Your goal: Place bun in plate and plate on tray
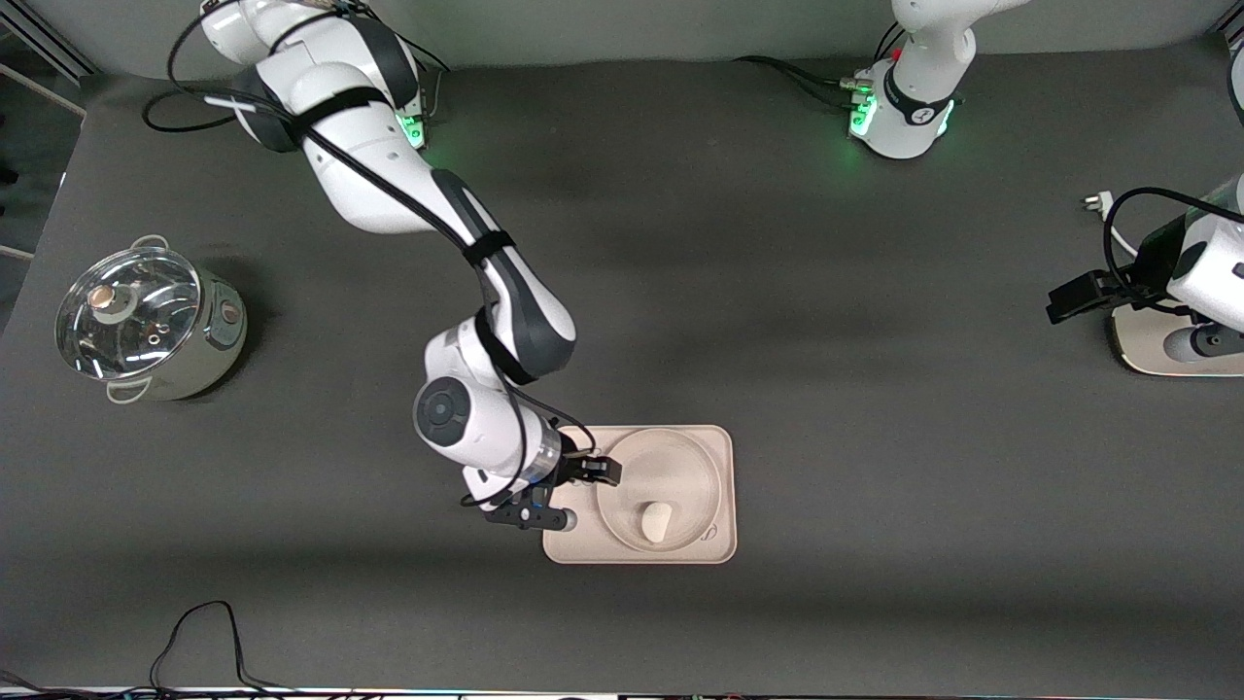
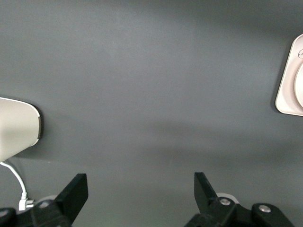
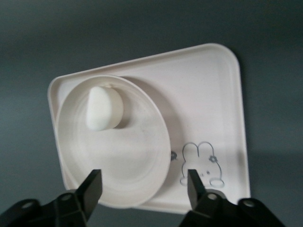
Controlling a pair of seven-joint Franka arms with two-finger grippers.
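Where the table lies nearest the front camera, a loose black cable (image 1: 199, 637) loops on the dark mat (image 1: 680, 292), well apart from everything else. Farther up the table sits the tray (image 1: 573, 549), and the plate (image 1: 680, 457) rests on it, filling the part toward the left arm's end. On the plate lies the bun (image 1: 657, 522), close to the rim nearest the front camera. The right gripper (image 1: 581, 496) hangs over the tray's bare end, just beside the plate, with its fingers (image 3: 92, 187) spread apart and holding nothing; in the right wrist view the plate's edge shows between them, and a rabbit drawing (image 3: 201, 163) on the tray shows beside the plate. The right arm (image 1: 496, 301) reaches down across the middle of the table and covers the tray's corner at that end. Farther up, toward the right arm's end, stands a cream-coloured pot (image 1: 146, 326) with a glass lid, well clear of the tray. The left gripper (image 2: 137, 196) waits at the left arm's end of the table, its fingers wide apart over bare mat, near a pale rounded object (image 1: 1157, 345) and a white cord (image 1: 1103, 209).
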